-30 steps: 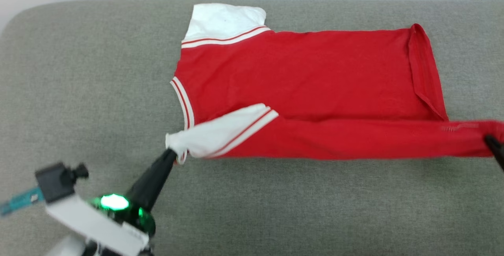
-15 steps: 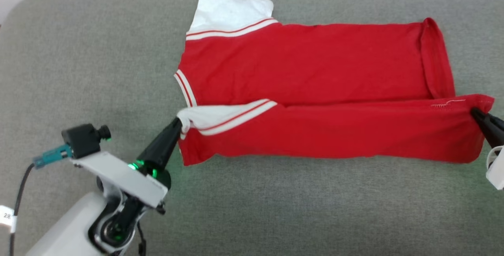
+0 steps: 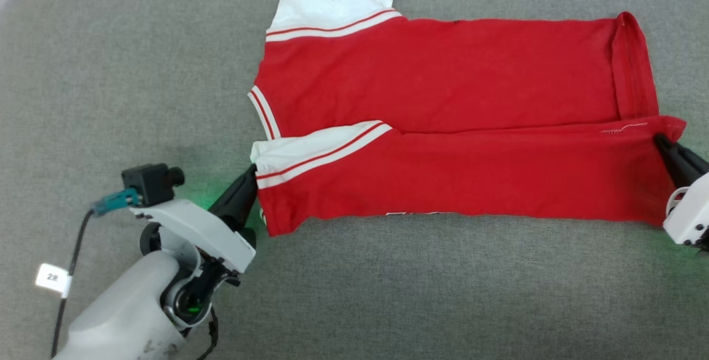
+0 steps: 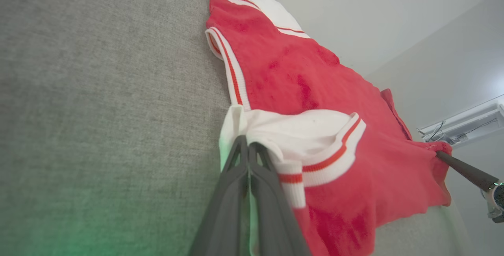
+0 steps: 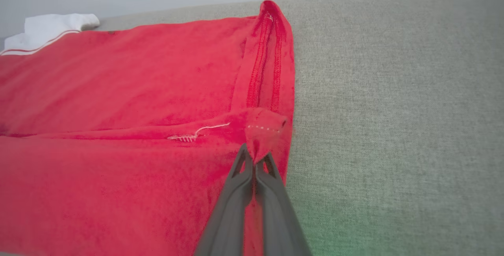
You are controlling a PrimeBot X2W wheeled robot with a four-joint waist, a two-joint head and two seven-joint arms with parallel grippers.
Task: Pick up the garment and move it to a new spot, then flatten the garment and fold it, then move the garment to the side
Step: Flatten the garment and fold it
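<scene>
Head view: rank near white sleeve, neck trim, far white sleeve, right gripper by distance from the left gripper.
1. near white sleeve, held by left gripper
2. neck trim, just beyond
3. far white sleeve, back edge
4. right gripper, far right

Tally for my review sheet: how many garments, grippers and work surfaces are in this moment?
garment: 1
grippers: 2, the left gripper and the right gripper, each shut on the garment
grey padded surface: 1
Total: 4
</scene>
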